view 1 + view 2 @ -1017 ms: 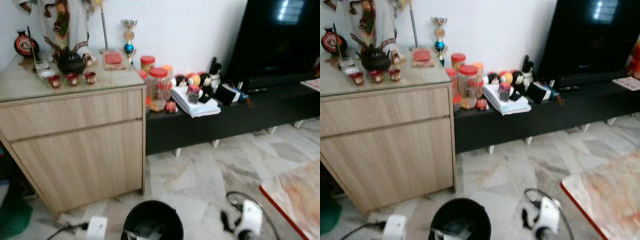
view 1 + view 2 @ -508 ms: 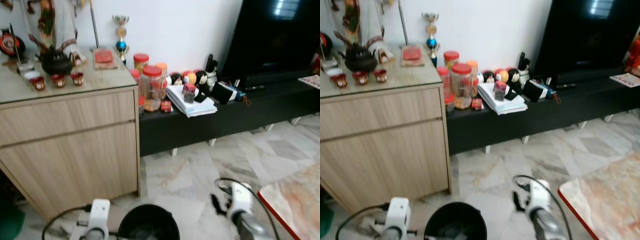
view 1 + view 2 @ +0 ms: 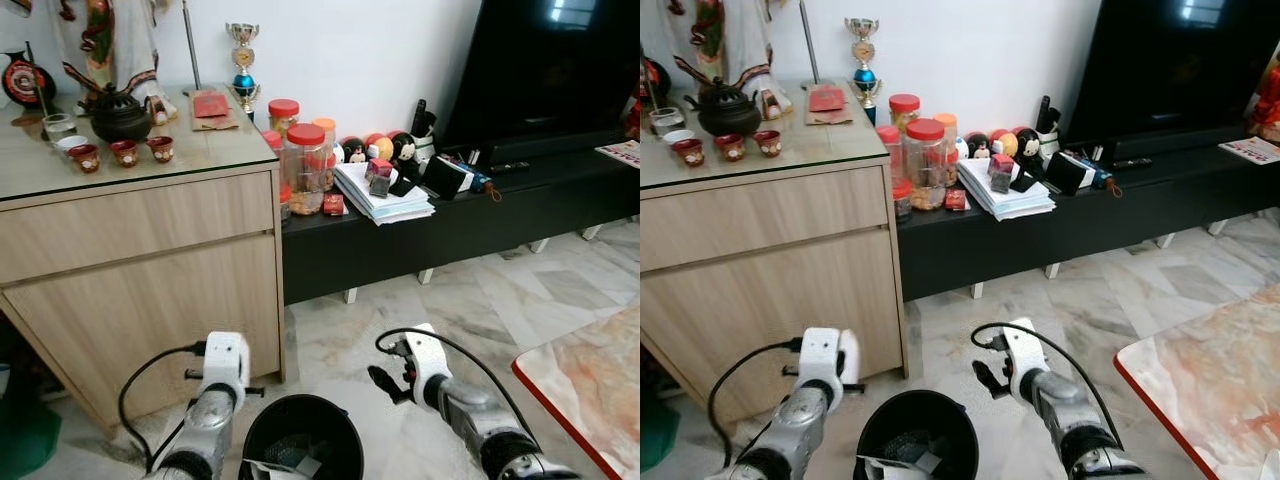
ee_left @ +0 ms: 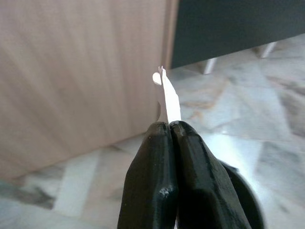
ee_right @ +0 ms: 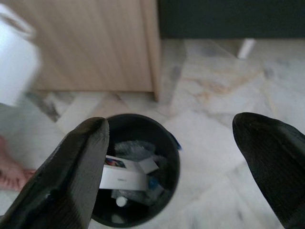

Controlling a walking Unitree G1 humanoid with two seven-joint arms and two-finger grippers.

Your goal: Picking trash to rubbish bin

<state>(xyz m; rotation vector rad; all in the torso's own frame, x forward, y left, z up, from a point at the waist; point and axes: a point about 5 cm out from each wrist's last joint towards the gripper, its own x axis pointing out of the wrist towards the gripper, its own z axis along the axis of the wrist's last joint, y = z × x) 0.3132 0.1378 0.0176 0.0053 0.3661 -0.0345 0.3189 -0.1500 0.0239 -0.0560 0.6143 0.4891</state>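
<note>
A black rubbish bin (image 3: 256,436) stands on the marble floor just in front of me, with a white box and wrappers (image 5: 125,177) inside. My left gripper (image 4: 169,125) is shut on a thin white scrap (image 4: 169,99) that sticks out past its fingertips; the left arm (image 3: 213,400) is raised left of the bin, close to the cabinet. To the right of the bin and slightly above it, my right gripper (image 3: 386,383) is open and holds nothing. In the right wrist view the bin (image 5: 174,162) lies between its spread fingers (image 5: 78,162).
A light wooden cabinet (image 3: 140,260) with a teapot and cups stands at the left. A low black TV console (image 3: 470,225) carries jars, papers and small items. A red-edged marble-patterned surface (image 3: 590,370) is at the right. Open floor lies between the console and the bin.
The camera has shifted a little. Both arms have risen from the bottom edge into view, to either side of the bin.
</note>
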